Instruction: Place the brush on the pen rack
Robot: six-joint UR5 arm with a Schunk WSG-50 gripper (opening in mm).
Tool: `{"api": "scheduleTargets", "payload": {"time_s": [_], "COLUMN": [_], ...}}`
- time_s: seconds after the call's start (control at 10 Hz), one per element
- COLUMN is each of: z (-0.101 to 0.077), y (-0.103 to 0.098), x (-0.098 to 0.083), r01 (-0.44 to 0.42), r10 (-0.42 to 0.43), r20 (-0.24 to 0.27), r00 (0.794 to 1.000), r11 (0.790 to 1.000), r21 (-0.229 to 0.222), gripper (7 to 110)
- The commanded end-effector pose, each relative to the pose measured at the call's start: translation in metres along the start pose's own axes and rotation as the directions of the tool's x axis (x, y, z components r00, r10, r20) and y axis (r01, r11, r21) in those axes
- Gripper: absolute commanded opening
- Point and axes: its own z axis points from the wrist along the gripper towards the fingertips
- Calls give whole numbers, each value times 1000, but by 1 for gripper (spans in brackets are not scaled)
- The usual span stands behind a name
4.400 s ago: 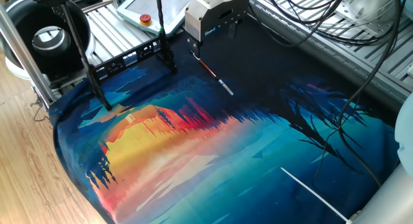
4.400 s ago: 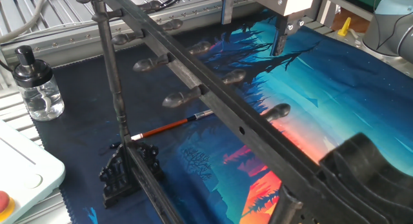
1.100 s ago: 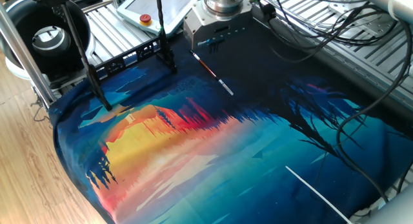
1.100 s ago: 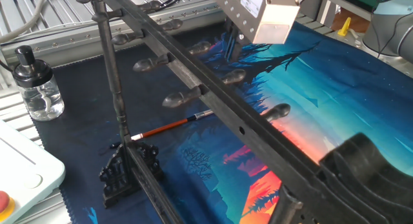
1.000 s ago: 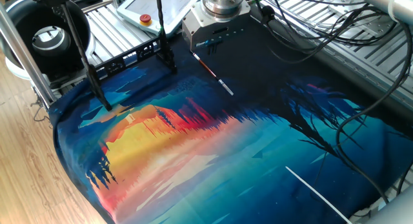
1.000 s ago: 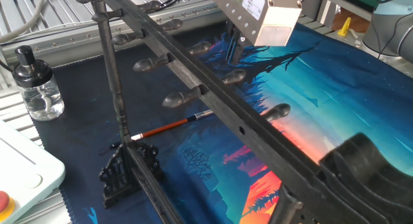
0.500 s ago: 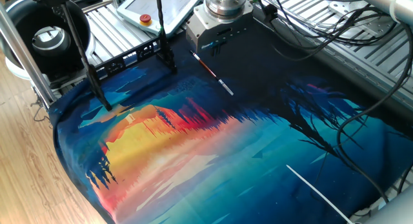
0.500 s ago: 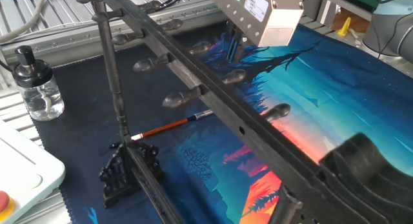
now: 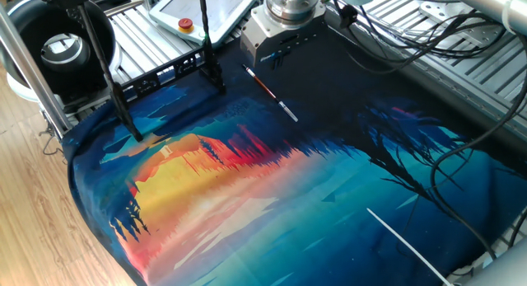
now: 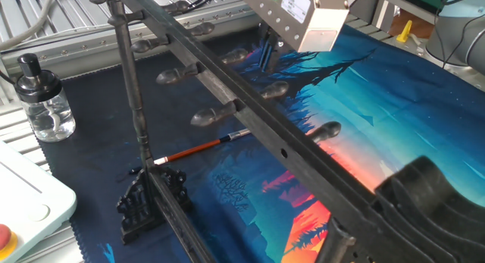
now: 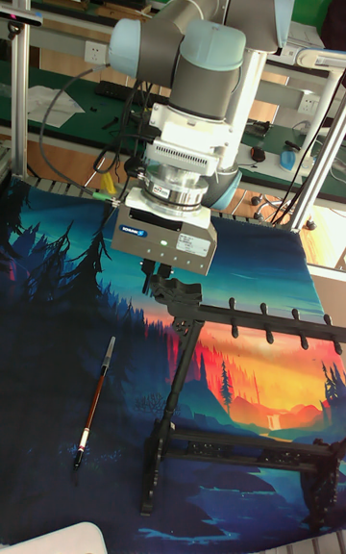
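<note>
The brush (image 9: 269, 93) lies flat on the dark far part of the painted mat, a red-brown and black shaft with a pale end. It also shows as a slanting stick (image 10: 200, 148) and left of the rack's post (image 11: 94, 402). The pen rack (image 9: 160, 74) is a black frame with thin posts and a toothed low bar; its pegged bar (image 10: 250, 117) crosses the foreground and spans right (image 11: 259, 315). My gripper (image 9: 272, 57) hangs above the mat just beyond the brush's far end (image 10: 267, 57), close to the rack's upper bar (image 11: 154, 277). It is nearly closed and holds nothing.
A long white strip (image 9: 403, 241) sticks out from the arm over the mat's near right. A glass bottle (image 10: 42, 104) and a white pendant with a red button (image 9: 198, 10) sit off the mat. Black cables (image 9: 395, 30) hang over silver rails behind the gripper.
Since the earliest frames the gripper has turned about its wrist and come lower near the rack; its jaws have nearly closed. The brush has not moved.
</note>
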Motion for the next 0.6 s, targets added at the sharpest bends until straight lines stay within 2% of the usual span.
{"api": "scheduleTargets", "payload": {"time_s": [0.0,0.1,0.3,0.5], "z": [-1,-1,-1,-1], "y": [-3,-3,2,6], "x": [-4,-3,15,-1], "r01": [-10,-18,-23,2], "r10": [10,18,22,-2], "r20": [14,11,-62,4], "r00": [1000,1000,998,1000], "r11": [1000,1000,1000,999], "r21": [1,0,-20,-36], "gripper": [7,7,7,7]}}
